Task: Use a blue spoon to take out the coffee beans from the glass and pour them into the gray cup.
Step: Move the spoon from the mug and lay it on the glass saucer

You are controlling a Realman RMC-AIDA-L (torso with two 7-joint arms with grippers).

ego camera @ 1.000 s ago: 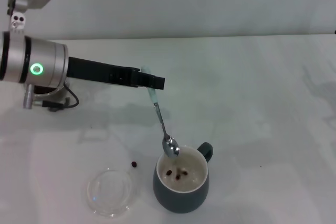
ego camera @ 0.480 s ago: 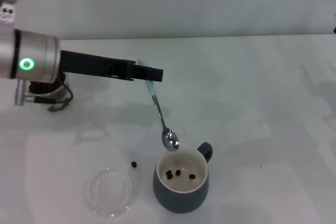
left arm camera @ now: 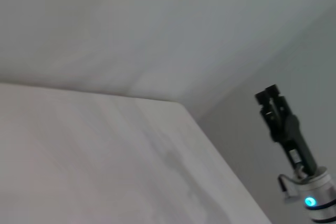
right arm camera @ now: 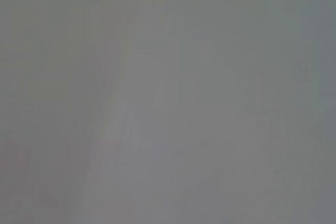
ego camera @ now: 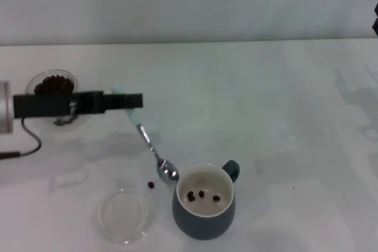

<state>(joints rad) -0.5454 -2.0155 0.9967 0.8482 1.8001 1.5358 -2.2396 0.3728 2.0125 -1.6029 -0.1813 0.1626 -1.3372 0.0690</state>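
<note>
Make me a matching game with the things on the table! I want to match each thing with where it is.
Things:
1. blue spoon
2. glass
3. gray cup
4. stray bean

Places:
A. on the bare table between the clear dish and the spoon bowl
B. far left, full of coffee beans
C. held by the left gripper, bowl just left of the cup
D. front middle, four beans inside

Pairs: 1-C, 2-B, 3-D, 4-A
</note>
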